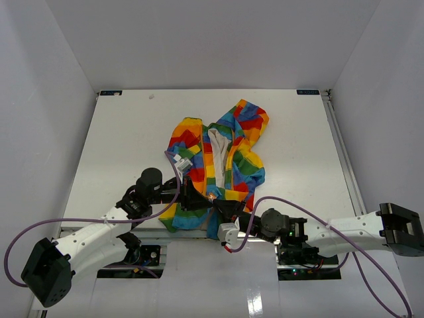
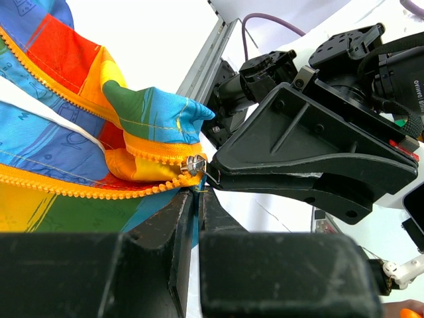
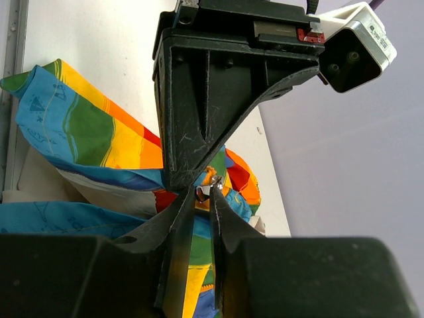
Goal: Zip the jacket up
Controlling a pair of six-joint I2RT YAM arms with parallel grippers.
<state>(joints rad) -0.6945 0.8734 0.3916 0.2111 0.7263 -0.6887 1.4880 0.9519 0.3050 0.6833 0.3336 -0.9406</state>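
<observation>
Rainbow patchwork jacket (image 1: 228, 142) of soft fabric lies open on the white table (image 1: 119, 146). Its white lining shows, its hood is on the far side, and its bottom hem is at the near edge, between the two arms.

On the left, the left gripper (image 2: 197, 199) comes in from the near left. Its fingers are pressed together on the blue fabric of the hem, directly under the slider, so it looks to be anchoring the lower end.

In the middle, the small silver metal zipper pull (image 2: 193, 164) sits at the very bottom of the yellow zipper (image 2: 73, 189). The two rows of teeth are not yet joined above it and spread apart toward the hood.

On the right, the right gripper (image 3: 204, 199) reaches in from the near right. Its fingertips are slightly open around the zipper pull, almost touching the tips of the left gripper.

The relation that matters is this: the long axis of the zipper runs from the pull away from both arm bases, toward the far side of the table. I judge that the right arm must draw the pull along this line while the left one holds the hem tight. If the pull goes sideways, the teeth may jam.
</observation>
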